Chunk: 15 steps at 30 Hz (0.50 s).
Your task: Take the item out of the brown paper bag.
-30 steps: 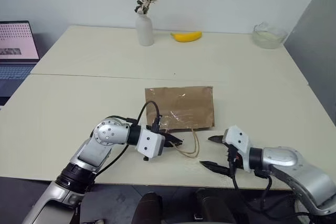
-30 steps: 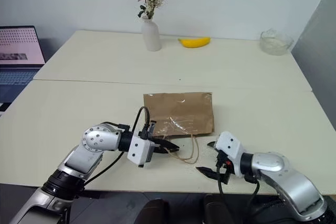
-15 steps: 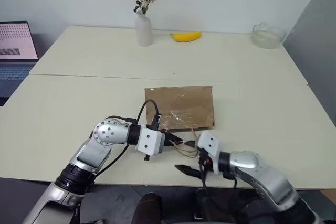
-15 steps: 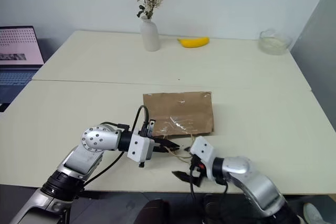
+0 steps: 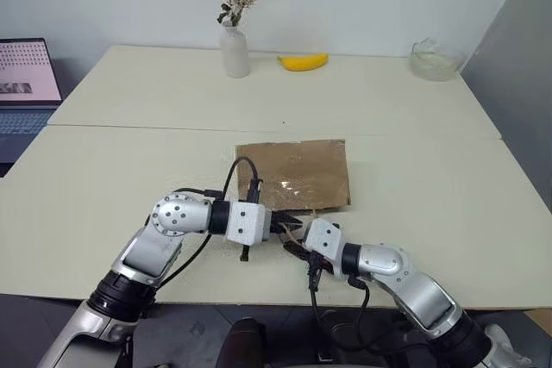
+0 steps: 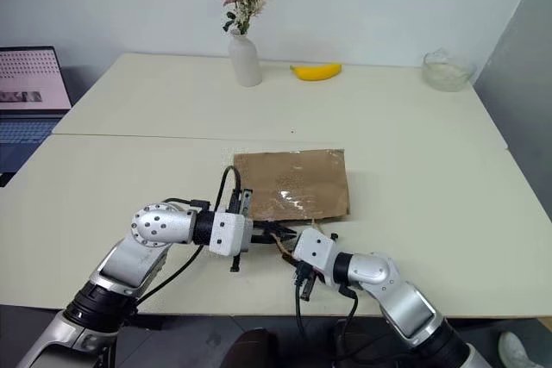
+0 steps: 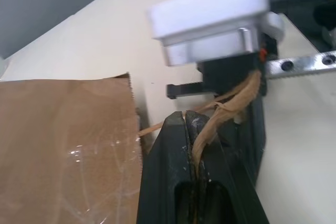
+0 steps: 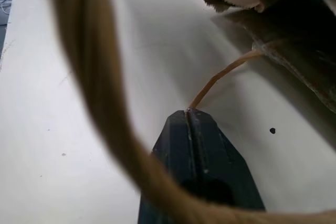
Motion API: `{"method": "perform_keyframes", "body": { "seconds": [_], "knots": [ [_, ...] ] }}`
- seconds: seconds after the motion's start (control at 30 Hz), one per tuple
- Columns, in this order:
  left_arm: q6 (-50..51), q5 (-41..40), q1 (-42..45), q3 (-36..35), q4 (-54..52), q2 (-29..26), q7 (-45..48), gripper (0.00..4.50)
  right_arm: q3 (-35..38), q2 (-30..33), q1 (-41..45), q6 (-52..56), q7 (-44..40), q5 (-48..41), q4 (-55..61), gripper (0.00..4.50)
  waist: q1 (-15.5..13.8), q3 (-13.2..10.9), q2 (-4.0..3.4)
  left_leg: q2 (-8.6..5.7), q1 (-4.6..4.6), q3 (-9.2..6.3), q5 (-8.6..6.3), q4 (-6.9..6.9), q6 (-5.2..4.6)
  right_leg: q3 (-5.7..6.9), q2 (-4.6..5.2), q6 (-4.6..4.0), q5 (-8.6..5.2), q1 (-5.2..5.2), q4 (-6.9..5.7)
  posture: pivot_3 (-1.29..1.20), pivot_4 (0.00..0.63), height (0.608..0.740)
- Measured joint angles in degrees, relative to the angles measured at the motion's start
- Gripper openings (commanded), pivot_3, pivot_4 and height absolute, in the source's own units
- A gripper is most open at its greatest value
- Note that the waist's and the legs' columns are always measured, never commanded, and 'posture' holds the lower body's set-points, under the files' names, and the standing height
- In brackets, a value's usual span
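The brown paper bag (image 5: pixel 297 174) lies flat in the middle of the table, its rumpled mouth and tan loop handles toward me. My left gripper (image 5: pixel 290 223) is shut on one twisted handle (image 7: pixel 231 100) just in front of the mouth. My right gripper (image 5: pixel 295 247) sits right beside it, slightly nearer the table edge, and is shut on a thin handle strand (image 8: pixel 220 74). Another handle loop curves close across the right wrist view. The two grippers almost touch. The item is hidden.
At the far side of the table (image 5: pixel 129 170) stand a white vase (image 5: pixel 234 49) with dried flowers, a yellow banana (image 5: pixel 303 61) and a glass bowl (image 5: pixel 432 59). An open laptop (image 5: pixel 26 75) sits off the table's left. The table's near edge runs just below both grippers.
My right gripper swept left from the table's front right to the bag's handles and shut on a handle strand. The left gripper stayed shut on its handle.
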<state>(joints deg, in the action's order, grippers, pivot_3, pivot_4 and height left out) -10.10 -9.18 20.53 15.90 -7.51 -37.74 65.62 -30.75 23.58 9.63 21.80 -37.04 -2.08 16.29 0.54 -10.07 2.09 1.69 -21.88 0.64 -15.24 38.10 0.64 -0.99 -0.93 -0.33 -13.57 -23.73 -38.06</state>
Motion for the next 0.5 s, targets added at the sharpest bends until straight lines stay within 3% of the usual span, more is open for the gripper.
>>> {"method": "perform_keyframes", "body": {
  "seconds": [0.13,0.23,0.5],
  "knots": [
    [2.2,-0.4,0.3,-0.3,-0.1,0.1,-0.2,0.00,0.0,-0.6,0.2,0.6,-0.1,0.8,-0.1,0.05,0.0,0.0,0.00,0.00,0.00,-0.01,0.00,-0.01,0.00,0.01,0.00,-0.01,-0.01,0.00,-0.01,0.00,0.150,0.740],
    [9.5,-3.0,3.9,-2.4,0.1,2.6,-3.6,0.00,0.2,-1.3,0.5,1.3,0.0,1.2,-0.3,0.05,0.0,0.0,0.05,-0.01,0.00,-0.07,0.00,0.02,0.00,0.06,0.00,0.00,0.00,0.03,-0.02,0.00,0.150,0.740],
    [23.0,-8.6,27.1,-14.9,12.9,7.7,-15.3,0.00,-0.7,-2.5,0.6,-1.8,0.1,3.1,-2.8,0.05,0.9,0.1,0.10,-0.05,0.16,-0.12,0.00,-0.04,0.00,0.07,-0.06,0.00,0.00,0.21,0.04,0.00,0.150,0.740]
  ]
}}
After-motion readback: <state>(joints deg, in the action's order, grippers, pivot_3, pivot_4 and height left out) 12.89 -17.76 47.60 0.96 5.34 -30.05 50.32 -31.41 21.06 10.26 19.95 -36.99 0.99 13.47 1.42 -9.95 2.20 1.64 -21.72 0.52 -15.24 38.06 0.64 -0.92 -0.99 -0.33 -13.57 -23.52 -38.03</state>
